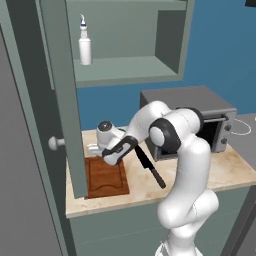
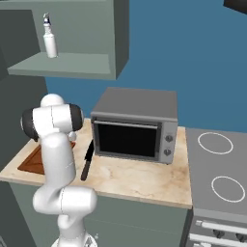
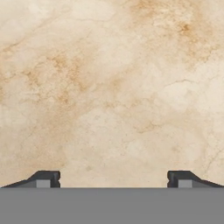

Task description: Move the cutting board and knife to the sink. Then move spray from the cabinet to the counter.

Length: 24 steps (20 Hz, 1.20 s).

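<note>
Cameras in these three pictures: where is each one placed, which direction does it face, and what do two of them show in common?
Left base view: behind the arm on its left, facing forward and down at the counter; the arm rises lower right.
Right base view: behind on the right, same direction; the arm rises lower left.
Hand view: on the hand, facing the marbled counter, open gripper at the bottom.
Both base views share the cutting board, knife, oven and spray.

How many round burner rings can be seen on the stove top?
2 rings on the stove at the right: the far ring near the wall, the near ring toward the front. Others may lie beyond the picture's edge.
</note>
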{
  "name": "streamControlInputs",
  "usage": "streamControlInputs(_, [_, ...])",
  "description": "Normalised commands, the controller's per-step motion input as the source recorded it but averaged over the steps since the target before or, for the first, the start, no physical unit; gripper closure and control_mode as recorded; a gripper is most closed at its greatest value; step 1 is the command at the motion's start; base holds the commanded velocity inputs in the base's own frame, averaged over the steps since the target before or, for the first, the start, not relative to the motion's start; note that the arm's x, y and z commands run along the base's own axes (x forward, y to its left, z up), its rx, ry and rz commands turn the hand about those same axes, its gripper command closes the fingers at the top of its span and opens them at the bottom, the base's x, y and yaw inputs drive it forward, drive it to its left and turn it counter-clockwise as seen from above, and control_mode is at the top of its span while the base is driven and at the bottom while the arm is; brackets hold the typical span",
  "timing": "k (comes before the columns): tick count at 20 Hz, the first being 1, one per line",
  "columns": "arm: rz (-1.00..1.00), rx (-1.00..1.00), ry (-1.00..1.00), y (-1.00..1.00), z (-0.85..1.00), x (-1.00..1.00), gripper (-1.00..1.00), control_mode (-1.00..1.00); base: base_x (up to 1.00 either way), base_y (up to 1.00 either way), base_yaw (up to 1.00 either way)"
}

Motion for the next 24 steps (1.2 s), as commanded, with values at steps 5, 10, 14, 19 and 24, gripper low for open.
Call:
streamControlInputs(5, [0.00,0.00,0.00,0.21,-0.47,-0.70,-1.00,-1.00,0.00,0.00,0.00])
streamControlInputs(10, [0.00,0.00,0.00,0.20,-0.47,-0.72,-1.00,-1.00,0.00,0.00,0.00])
streamControlInputs(14, [0.00,0.00,0.00,0.21,-0.46,-0.72,-1.00,-1.00,0.00,0.00,0.00])
streamControlInputs(19, [0.00,0.00,0.00,0.20,-0.46,-0.72,-1.00,-1.00,0.00,0.00,0.00])
streamControlInputs(24, [0.00,0.00,0.01,0.19,-0.46,-0.72,-1.00,-1.00,0.00,0.00,0.00])
